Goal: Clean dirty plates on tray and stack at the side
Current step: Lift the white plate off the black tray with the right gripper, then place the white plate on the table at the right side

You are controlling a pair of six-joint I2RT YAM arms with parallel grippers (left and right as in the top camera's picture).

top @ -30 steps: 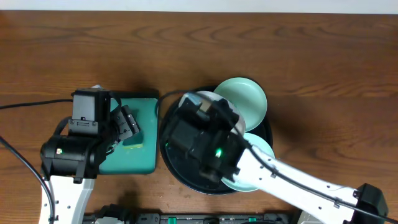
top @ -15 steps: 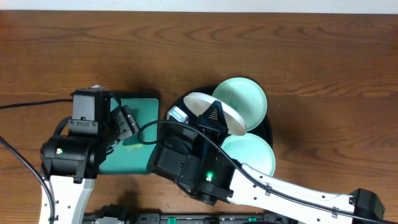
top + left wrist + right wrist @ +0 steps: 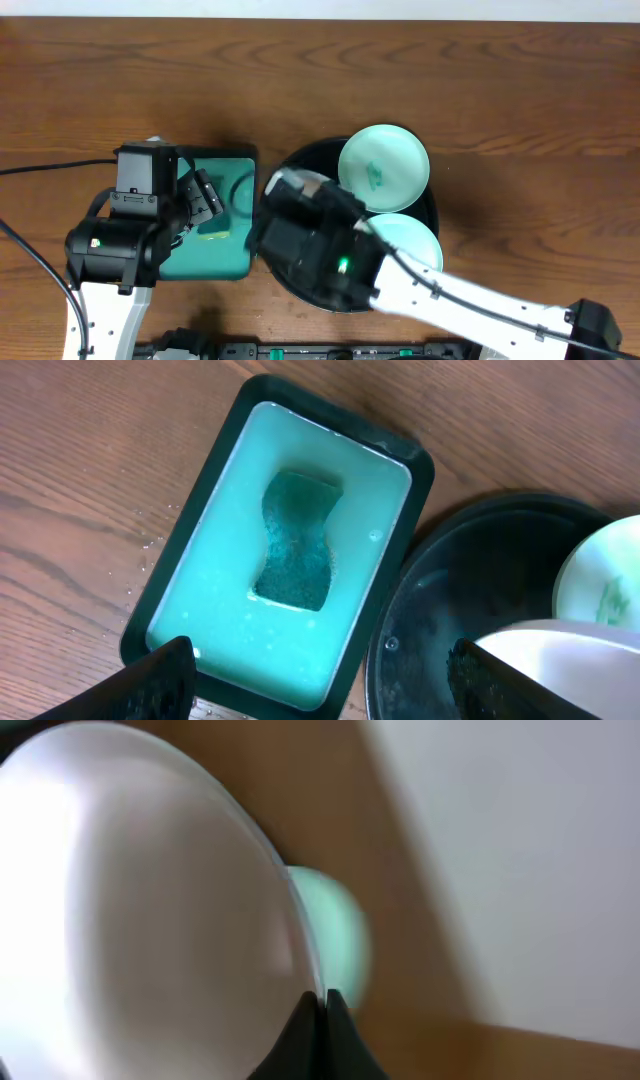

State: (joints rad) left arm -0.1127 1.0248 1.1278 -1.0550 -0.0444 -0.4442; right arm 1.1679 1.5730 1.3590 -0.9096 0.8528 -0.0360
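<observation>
The black tray holds two pale mint plates, one at the back with a green smear and one at the front right. My right gripper is shut on the rim of the white plate, which is tilted on edge; a mint plate shows behind it. In the overhead view my right wrist covers the white plate. The white plate's edge shows in the left wrist view, above the black tray. My left gripper is open and empty over the teal tray's near edge.
A teal-green rectangular tray of soapy water holds a green sponge; it lies just left of the black tray. The left arm's base is at the front left. Bare wooden table lies behind and to the right.
My right arm has swung left over the tray's left side with the white plate, which was plainly tilted in the overhead view and is now hidden. The left arm has not moved.
</observation>
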